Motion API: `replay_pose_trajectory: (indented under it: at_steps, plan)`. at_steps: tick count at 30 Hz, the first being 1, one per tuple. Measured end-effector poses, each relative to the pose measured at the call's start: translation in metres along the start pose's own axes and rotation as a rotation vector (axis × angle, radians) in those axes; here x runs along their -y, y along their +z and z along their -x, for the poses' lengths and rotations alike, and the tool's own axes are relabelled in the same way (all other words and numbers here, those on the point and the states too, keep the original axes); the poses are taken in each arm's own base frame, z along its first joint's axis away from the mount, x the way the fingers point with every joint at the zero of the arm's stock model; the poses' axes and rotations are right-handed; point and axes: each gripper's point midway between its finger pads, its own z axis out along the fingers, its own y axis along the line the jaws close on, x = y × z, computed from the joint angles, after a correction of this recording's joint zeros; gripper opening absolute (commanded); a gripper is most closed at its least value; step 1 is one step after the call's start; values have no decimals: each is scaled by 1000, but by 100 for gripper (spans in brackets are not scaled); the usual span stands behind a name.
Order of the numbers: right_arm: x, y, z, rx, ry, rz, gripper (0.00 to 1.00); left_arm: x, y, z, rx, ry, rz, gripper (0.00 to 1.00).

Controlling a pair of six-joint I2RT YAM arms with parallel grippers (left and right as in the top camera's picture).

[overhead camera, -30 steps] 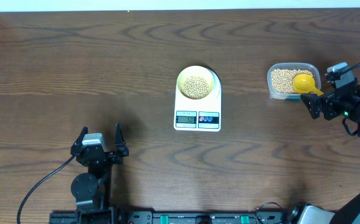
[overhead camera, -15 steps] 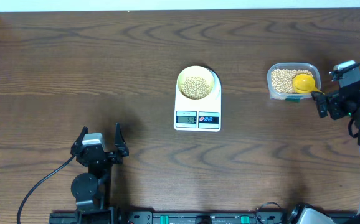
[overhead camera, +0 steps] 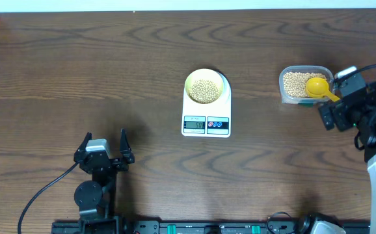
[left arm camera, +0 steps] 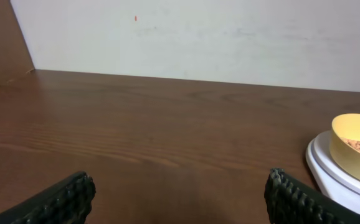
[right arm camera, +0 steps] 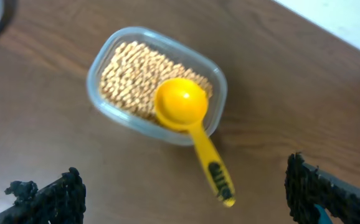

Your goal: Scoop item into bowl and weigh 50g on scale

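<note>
Wood-grain table (overhead camera: 58,65) carries everything, with the two arms at its near edge and right side. The left gripper (overhead camera: 105,135) sits parked low on the left, well apart from the work, its fingers spread wide on nothing. The right gripper (right arm camera: 181,191) hovers just beside the tub, fingers also wide apart and empty, aimed at the scoop's handle without touching it.

The scale (overhead camera: 206,117) lies flat at mid-table, display and buttons facing the robot; its digits are lit but too small to read with confidence. The tub (overhead camera: 282,84) stands to the right of the scale, well filled. The bowl (overhead camera: 222,80) rests on the scale's platform, upright. The scoop (overhead camera: 318,86) lies with its cup on the beans in the tub and its handle (right arm camera: 212,169) sticking out over the rim toward the right gripper. Beans (overhead camera: 205,91) cover the bowl's floor in a shallow heap; the rest (right arm camera: 130,74) fill the tub.

By the look of it, this is the checking step: beans are in the bowl, the scoop is let go, and the weight decides what follows. If the reading is short, the right fingers need to close squarely on the handle, lift a small amount, carry it level to the bowl and tip gently, since a full scoop would likely overshoot. If it matches, nothing more is needed.
</note>
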Motion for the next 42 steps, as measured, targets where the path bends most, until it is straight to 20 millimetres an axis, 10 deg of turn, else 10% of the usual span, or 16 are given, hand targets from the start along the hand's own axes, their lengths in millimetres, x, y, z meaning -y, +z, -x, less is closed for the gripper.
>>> replay_pose_trajectory:
  at_steps: [14, 42]
  plan:
    - [-28, -8, 55, 404, -182, -62, 99, 0, 0, 0, 0, 0, 2, 89]
    - [-112, -2, -22, 654, -152, -110, 99, -1, 0, 0, -1, 0, 8, 89]
